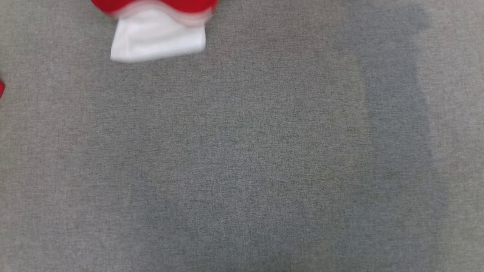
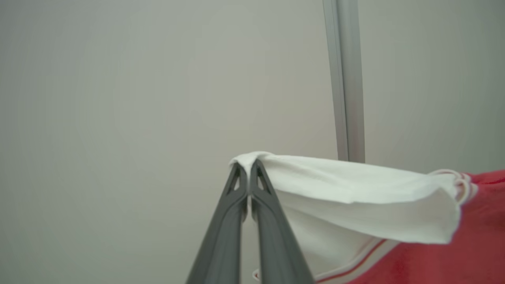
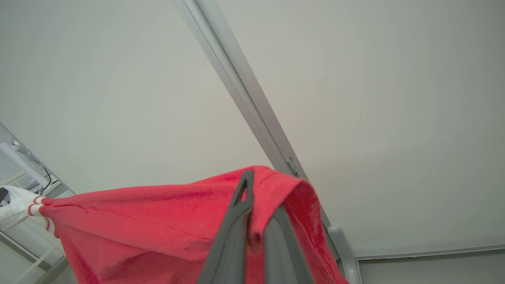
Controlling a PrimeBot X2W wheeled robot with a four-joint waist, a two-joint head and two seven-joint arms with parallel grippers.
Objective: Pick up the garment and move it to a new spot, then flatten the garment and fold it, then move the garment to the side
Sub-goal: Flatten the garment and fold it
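Note:
The garment is red with white striped-edged parts. In the head view its blurred lower end (image 1: 159, 36), white below red, hangs at the top left over the grey surface (image 1: 264, 158). My left gripper (image 2: 247, 167) is shut on the garment's white cloth (image 2: 355, 185), which stretches to the right toward the red body. My right gripper (image 3: 258, 197) is shut on a red hemmed edge of the garment (image 3: 158, 221); the cloth drapes over one finger and hides its tip. Both wrist views look up at a pale wall or ceiling.
A small red patch (image 1: 1, 90) shows at the head view's left edge. A pale metal rail (image 2: 344, 79) runs behind the left gripper, and a like rail (image 3: 244, 102) crosses behind the right one. Light fixtures and cables (image 3: 23, 165) sit at the right wrist view's left.

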